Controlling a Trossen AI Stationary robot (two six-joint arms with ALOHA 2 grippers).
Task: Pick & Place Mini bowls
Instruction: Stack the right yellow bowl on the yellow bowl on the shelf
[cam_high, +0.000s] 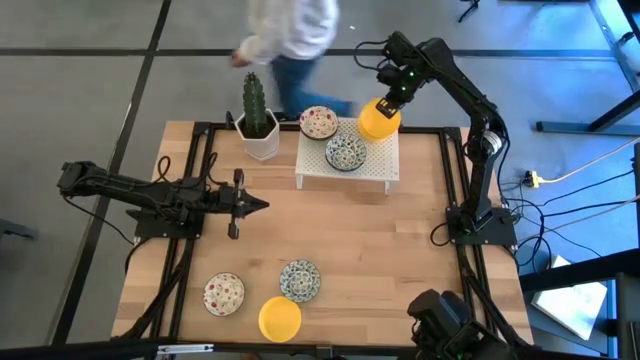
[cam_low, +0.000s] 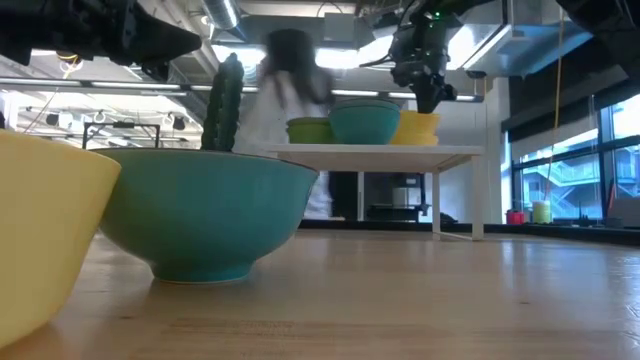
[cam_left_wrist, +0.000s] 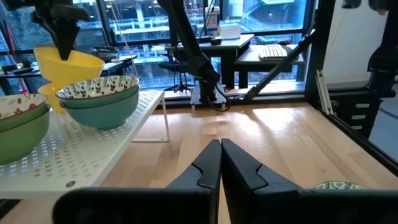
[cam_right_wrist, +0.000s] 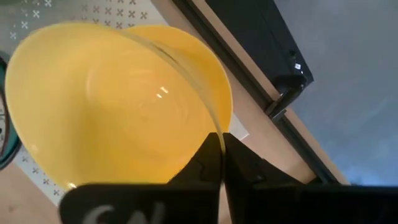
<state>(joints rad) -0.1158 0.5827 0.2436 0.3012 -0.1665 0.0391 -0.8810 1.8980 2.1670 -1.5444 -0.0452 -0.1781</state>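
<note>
Step in hand: my right tool (cam_high: 385, 103) pinches the rim of a yellow bowl (cam_high: 378, 119) over the rack's (cam_high: 372, 170) far right corner; I judge the next move is lowering it, then releasing. Left tool (cam_high: 262, 205) waits mid-desk, pressed together. Count, all views: nine bowls — six at the rack, three on the desk's (cam_high: 380, 250) near edge, each pattern in each group.

Even overhead light is falling on the wooden table (cam_high: 380, 240), leaving only soft, short shadows under the white rack (cam_high: 347, 165). A person (cam_high: 290, 30) beyond the table's far edge is smearing into motion blur. Seen from table height, daylight from the windows (cam_low: 560, 150) is glaring behind the rack, and the nearest yellow bowl (cam_low: 45, 240) is sitting out of focus. A small highlight is glinting inside the lifted yellow bowl (cam_right_wrist: 124, 99).
</note>
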